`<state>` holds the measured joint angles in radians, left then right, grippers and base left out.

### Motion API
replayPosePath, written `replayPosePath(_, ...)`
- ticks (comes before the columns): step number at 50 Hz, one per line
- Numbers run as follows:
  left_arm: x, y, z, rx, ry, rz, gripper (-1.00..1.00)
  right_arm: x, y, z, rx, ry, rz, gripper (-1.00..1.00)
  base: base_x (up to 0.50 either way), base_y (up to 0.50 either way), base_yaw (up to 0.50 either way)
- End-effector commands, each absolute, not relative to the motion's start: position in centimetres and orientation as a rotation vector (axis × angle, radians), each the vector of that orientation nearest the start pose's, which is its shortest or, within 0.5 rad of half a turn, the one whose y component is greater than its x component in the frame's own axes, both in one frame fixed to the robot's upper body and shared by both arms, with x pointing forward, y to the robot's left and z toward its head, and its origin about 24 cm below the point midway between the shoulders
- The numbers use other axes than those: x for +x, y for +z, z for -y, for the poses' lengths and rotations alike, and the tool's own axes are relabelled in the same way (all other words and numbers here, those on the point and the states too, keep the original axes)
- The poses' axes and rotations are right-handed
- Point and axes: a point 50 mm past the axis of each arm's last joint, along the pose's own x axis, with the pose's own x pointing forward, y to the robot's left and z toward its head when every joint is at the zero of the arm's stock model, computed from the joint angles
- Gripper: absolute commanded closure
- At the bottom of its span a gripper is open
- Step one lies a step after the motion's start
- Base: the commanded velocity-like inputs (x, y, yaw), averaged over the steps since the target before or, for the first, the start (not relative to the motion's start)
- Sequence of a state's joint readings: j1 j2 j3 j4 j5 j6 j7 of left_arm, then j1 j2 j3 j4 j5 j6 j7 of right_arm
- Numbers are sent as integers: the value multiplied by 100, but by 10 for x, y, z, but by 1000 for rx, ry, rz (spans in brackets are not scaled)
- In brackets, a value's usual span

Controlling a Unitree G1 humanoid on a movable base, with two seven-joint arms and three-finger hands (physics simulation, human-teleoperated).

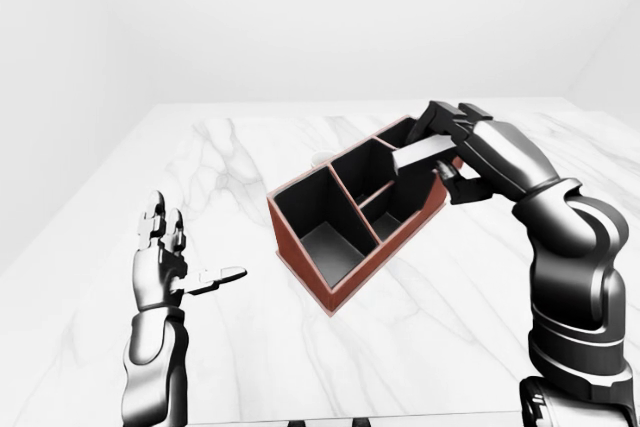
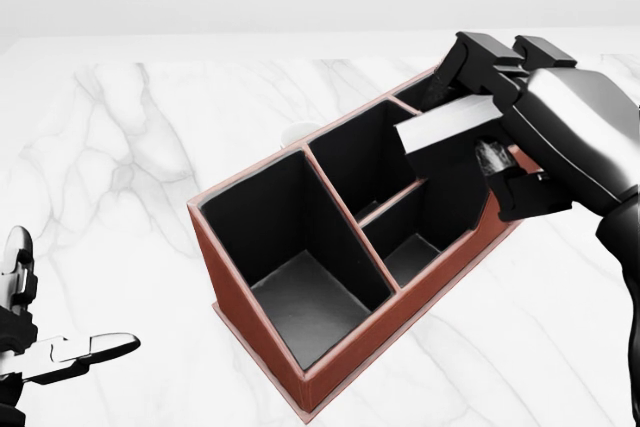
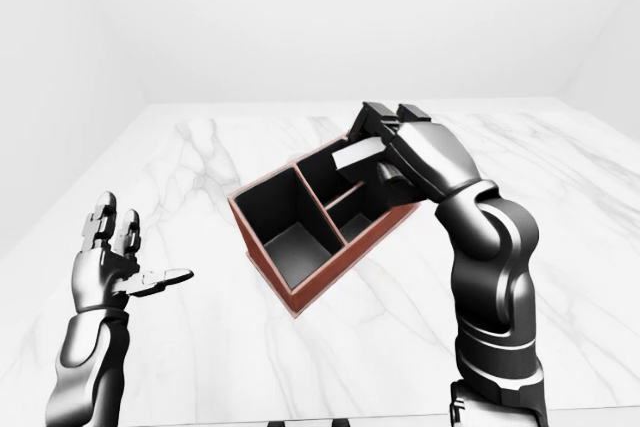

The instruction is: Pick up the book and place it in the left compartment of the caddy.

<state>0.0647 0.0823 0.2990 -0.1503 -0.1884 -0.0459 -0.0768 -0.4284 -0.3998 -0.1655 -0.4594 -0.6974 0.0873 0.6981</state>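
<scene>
The caddy is a red-brown box with black insides, set at an angle on the marble table. Its large left compartment holds nothing. My right hand is shut on the book, a thick black block with white page edges held tilted in the air. In the head view the book hangs over the caddy's middle and right compartments, above the rim and right of the left compartment. My left hand stands open, palm up, low at the left and well apart from the caddy.
The white marble table spreads all round the caddy. A small white round thing peeks out just past the caddy's upper rim. The table's far edge meets a plain white wall.
</scene>
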Motion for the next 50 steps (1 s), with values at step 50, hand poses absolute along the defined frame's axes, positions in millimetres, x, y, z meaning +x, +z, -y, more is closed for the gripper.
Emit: replayPosePath(50,228,71,-235,-62,224,173,-100,307,210,160,-659,552,400,100,0,0,0)
